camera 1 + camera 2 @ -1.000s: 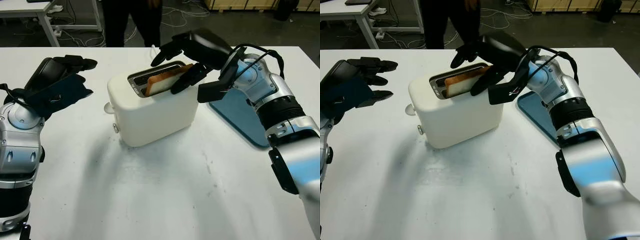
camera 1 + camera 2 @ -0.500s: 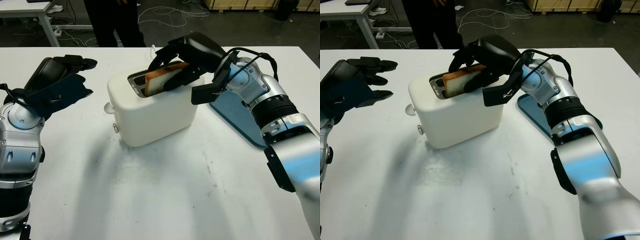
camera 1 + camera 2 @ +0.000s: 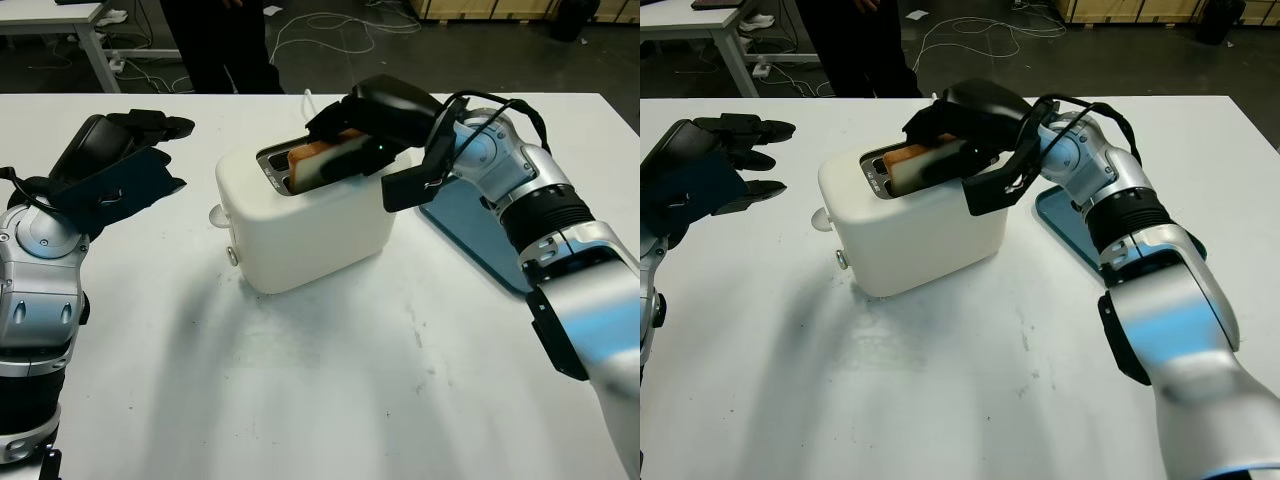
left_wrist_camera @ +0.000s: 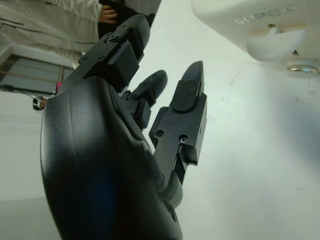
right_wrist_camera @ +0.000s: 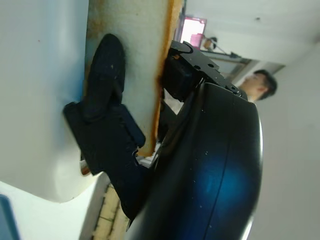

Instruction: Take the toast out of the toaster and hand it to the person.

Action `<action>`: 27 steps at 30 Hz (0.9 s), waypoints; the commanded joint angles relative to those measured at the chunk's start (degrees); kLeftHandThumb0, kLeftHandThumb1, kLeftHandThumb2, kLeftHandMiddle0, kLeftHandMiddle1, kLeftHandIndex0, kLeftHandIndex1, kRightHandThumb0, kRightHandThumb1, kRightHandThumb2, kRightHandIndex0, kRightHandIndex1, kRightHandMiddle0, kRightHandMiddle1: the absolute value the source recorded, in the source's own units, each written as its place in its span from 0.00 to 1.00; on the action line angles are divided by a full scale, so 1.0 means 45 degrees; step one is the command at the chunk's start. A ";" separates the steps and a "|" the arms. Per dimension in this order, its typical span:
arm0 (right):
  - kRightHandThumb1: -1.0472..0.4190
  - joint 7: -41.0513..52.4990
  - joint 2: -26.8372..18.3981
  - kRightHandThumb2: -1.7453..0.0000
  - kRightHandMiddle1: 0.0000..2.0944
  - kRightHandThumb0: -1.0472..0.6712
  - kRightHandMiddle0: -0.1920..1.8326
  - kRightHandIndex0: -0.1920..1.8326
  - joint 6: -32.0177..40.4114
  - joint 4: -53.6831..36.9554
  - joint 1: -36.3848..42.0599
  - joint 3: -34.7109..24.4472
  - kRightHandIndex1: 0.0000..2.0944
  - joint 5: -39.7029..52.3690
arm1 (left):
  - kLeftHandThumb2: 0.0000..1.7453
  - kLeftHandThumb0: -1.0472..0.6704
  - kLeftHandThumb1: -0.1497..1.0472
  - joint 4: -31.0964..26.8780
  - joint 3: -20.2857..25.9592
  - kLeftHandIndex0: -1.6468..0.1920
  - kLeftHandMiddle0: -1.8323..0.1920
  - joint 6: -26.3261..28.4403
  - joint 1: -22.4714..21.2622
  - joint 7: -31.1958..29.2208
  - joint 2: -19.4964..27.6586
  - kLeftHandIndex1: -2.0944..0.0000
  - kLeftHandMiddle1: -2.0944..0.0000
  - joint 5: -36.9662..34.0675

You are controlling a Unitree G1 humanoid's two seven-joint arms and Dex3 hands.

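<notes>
Toast [image 3: 312, 160] sits pinched in the right hand [image 3: 365, 125], partly inside the toaster [image 3: 300, 225]; a skewed pull could snag it. Left hand [image 3: 125, 165], far left, holds nothing.

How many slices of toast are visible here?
1: the toast sticks out of the toaster slot, gripped by the right hand. Another could be hidden inside.

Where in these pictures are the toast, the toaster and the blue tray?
toast [image 3: 308, 160], left eye view, on its bare end left of the fingers
toaster [image 3: 300, 235], left eye view, on its white front wall
blue tray [image 3: 470, 225], left eye view, on its flat blue surface
</notes>
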 commanded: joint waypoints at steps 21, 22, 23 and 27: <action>0.18 -0.2642 -0.0480 0.54 0.83 0.36 0.47 0.62 -0.0929 0.0397 -0.0156 0.0059 0.83 -0.0552 | 0.09 0.60 0.89 -0.0092 0.0077 0.56 0.69 -0.0083 0.0191 0.0132 0.0018 1.00 0.71 0.0044; 0.15 -0.2574 -0.0469 0.59 0.83 0.36 0.47 0.63 -0.0881 0.0455 -0.0248 -0.0101 0.83 -0.0358 | 0.09 0.60 0.89 -0.0092 0.0087 0.56 0.69 -0.0085 0.0190 0.0141 0.0001 1.00 0.71 0.0031; 0.13 -0.2588 -0.0493 0.63 0.83 0.36 0.47 0.63 -0.0745 0.0449 -0.0375 -0.0238 0.83 -0.0297 | 0.09 0.60 0.89 -0.0089 0.0090 0.56 0.69 -0.0109 0.0194 0.0159 -0.0011 1.00 0.71 0.0032; 0.09 -0.2102 -0.0657 0.65 0.69 0.36 0.37 0.48 -0.0450 0.0490 -0.0919 -0.0893 0.75 0.0236 | 0.09 0.59 0.89 -0.0137 0.0039 0.56 0.69 -0.0033 0.0189 0.0138 0.0027 1.00 0.71 0.0092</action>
